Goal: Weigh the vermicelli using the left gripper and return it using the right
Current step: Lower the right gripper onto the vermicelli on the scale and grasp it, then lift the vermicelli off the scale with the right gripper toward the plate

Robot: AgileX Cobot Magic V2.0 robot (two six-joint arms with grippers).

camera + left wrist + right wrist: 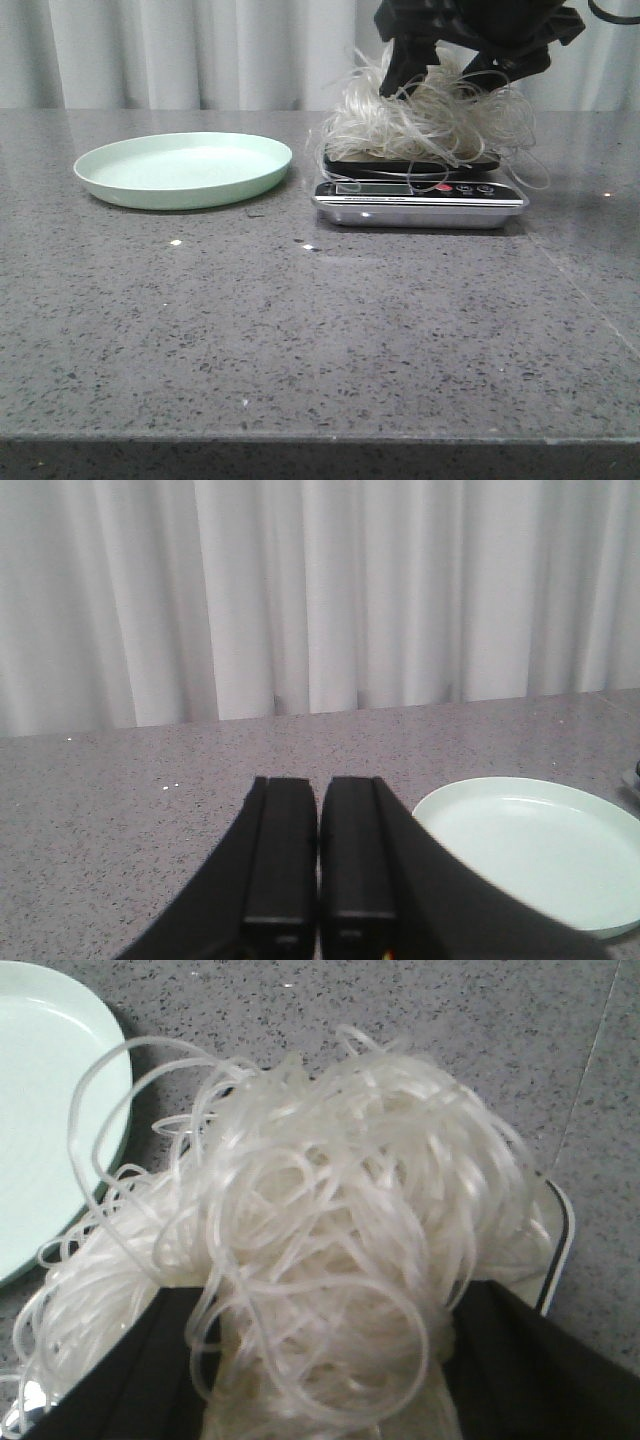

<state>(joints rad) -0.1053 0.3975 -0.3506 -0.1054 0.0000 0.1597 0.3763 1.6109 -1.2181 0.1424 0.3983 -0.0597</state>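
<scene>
Vermicelli [430, 120]: one tangle; one scale [420, 195]; one plate [183, 168]

A grey speckled stone-look tabletop [300, 340] fills the front view from its near edge at 6 o'clock back to the curtain, crossed by a thin seam line running from centre-right toward 4 o'clock. Behind it, along 12 o'clock, hangs a white pleated curtain [200, 50] in soft vertical folds, closing off the whole back. Light is even and diffuse, with small bright glints scattered on the tabletop.
</scene>
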